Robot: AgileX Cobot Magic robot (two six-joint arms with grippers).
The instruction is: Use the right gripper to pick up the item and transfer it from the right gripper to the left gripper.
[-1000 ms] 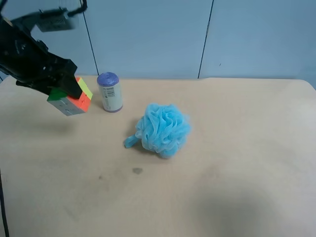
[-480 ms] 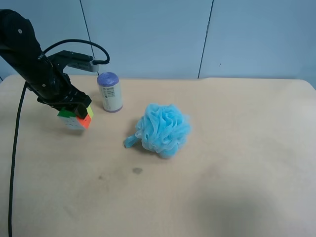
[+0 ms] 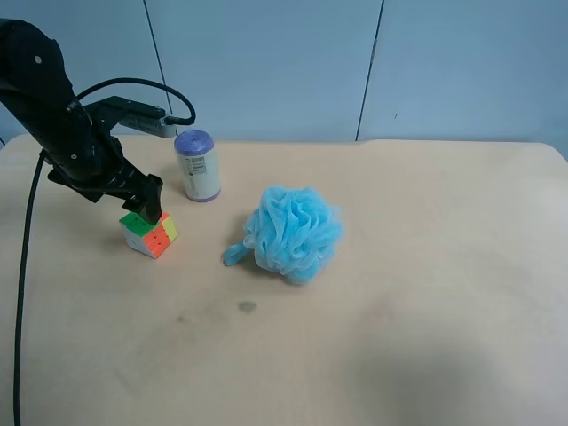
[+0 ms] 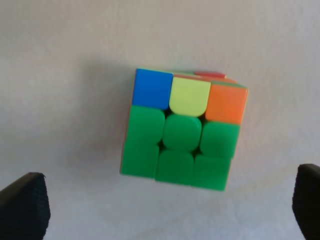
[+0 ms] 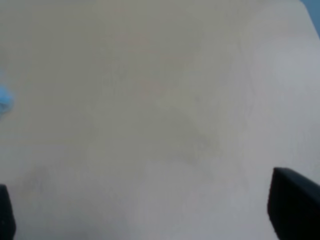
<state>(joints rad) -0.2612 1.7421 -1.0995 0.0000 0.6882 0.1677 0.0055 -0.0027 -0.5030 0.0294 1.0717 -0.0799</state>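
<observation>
The item, a small puzzle cube (image 3: 149, 233), sits on the beige table (image 3: 426, 293) near its left side. In the left wrist view the cube (image 4: 182, 132) shows a mostly green face with blue, yellow and orange squares. The left gripper (image 3: 146, 209) hangs just above the cube at the exterior high view's left. It is open, and its fingertips (image 4: 22, 210) stand wide apart on either side of the cube without touching it. The right gripper (image 5: 150, 210) is open and empty over bare table, and it is out of the exterior high view.
A white canister with a purple lid (image 3: 197, 165) stands just behind and right of the cube. A fluffy blue bath puff (image 3: 293, 232) lies near the table's middle; its edge shows in the right wrist view (image 5: 4, 97). A small stain (image 3: 246, 307) marks the tabletop.
The left gripper came down with the cube in its jaws, then opened. The cube now rests on the table, free of the jaws.
</observation>
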